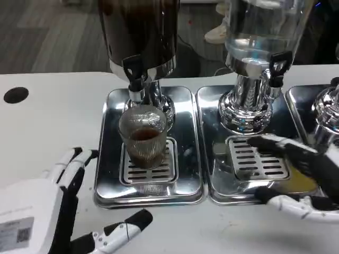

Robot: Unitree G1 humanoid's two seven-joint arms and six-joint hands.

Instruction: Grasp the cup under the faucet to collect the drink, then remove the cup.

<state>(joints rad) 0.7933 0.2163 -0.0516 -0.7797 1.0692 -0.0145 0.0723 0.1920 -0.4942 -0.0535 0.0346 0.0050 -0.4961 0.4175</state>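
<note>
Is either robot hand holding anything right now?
No. The left robot hand and right robot hand are both open; the ribbed glass cup of dark drink stands untouched.

My ribbed glass cup (143,136) stands upright on the drip grate (150,168), under the faucet (134,79), partly filled with dark drink

Ribbed clear cup (144,138), brown drink (144,135)

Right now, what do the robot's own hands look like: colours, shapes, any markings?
The left hand has a broad white back carrying a small label with a QR-style code, and slim fingers in white and black segments. The right hand looks blurred, with mostly black fingers and white segments along the lower one.
</note>
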